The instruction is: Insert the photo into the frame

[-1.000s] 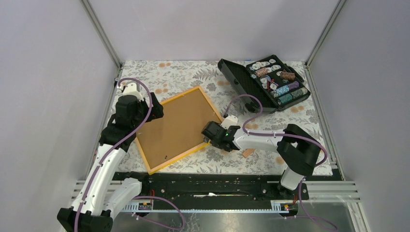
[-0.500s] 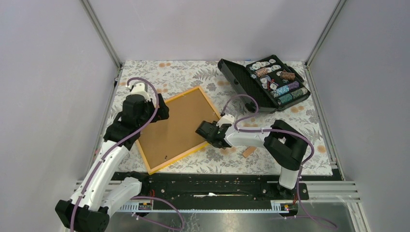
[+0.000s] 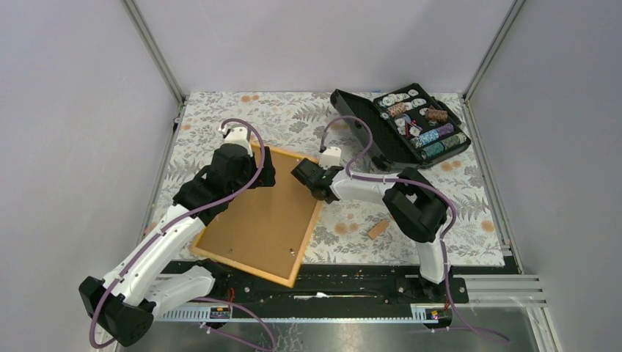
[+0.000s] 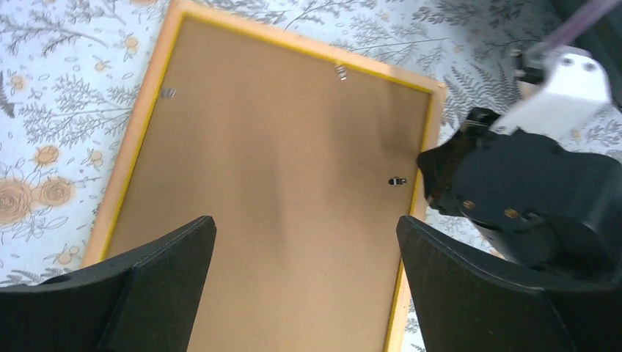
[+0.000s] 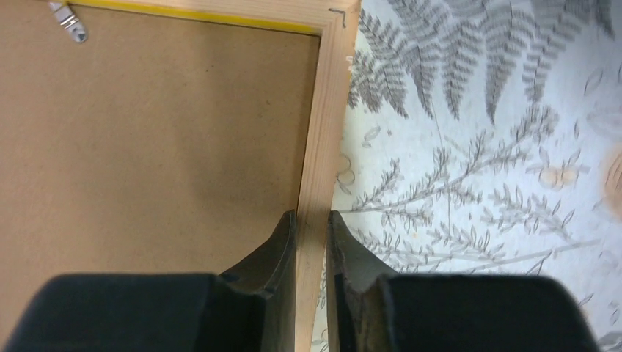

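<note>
Right claw [image 5: 310,217] pinches frame [image 5: 169,125] rail; chip case [image 3: 403,125] behind

A robotics lab test cell — nobody's home. The left arm [image 3: 158,246] and right arm [image 3: 363,189] are bolted to a black rail [image 3: 352,282] at 6 o'clock, purple cable [image 3: 342,117] looping off them. Bare grey panels [image 3: 315,44] and aluminium posts [image 3: 155,53] box the table in from 9 through 12 to 3 — a floral cloth [image 3: 293,110] covers the top.
</note>
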Available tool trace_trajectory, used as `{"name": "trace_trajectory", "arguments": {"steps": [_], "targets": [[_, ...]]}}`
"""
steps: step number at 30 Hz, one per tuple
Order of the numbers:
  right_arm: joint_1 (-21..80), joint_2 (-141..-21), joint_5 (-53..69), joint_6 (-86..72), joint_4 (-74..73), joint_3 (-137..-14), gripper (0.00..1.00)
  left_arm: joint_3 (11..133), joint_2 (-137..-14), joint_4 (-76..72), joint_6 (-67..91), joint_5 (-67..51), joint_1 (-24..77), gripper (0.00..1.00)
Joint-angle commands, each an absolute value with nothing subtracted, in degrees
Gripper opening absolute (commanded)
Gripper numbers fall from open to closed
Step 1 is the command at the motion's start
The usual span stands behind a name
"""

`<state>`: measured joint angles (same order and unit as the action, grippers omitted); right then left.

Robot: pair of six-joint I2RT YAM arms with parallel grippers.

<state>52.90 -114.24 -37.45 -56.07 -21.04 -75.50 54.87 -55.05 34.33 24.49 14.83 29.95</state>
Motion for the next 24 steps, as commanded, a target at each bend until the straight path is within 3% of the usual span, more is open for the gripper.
{"name": "trace_trajectory", "arguments": {"steps": [1, 6, 12, 16, 18, 20, 24], "targets": [[51.21, -115.98, -37.33, -33.5, -17.12, -78.67, 0.14, 59.78, -56.26, 33.54, 23.22, 23.12, 33.32, 0.99], [47.87, -118.41, -32.98, -25.06, -14.62, -83.84, 0.16, 59.69, -57.41, 32.8, 22.2, 29.36, 36.97, 0.99], [44.48, -124.84, -31.19, -23.05, -13.97, -94.19, 0.11, 58.61, -58.13, 32.11, 23.01, 31.04, 37.75, 0.99], [43.26, -125.48, -29.31, -20.51, -8.92, -93.46, 0.11, 57.44, -57.27, 32.24, 22.3, 33.39, 38.53, 0.99], [43.23, -125.3, -28.7, -20.36, -9.25, -93.75, 0.2, 57.44, -57.07, 32.61, 22.4, 33.67, 39.08, 0.99], [43.21, -124.48, -28.61, -22.55, -12.36, -94.69, 0.39, 57.39, -57.03, 32.63, 22.5, 33.75, 39.64, 0.99], [43.26, -120.78, -25.22, -33.91, -18.9, -93.45, 0.63, 57.37, -57.55, 32.25, 21.81, 34.19, 40.46, 0.99]]}}
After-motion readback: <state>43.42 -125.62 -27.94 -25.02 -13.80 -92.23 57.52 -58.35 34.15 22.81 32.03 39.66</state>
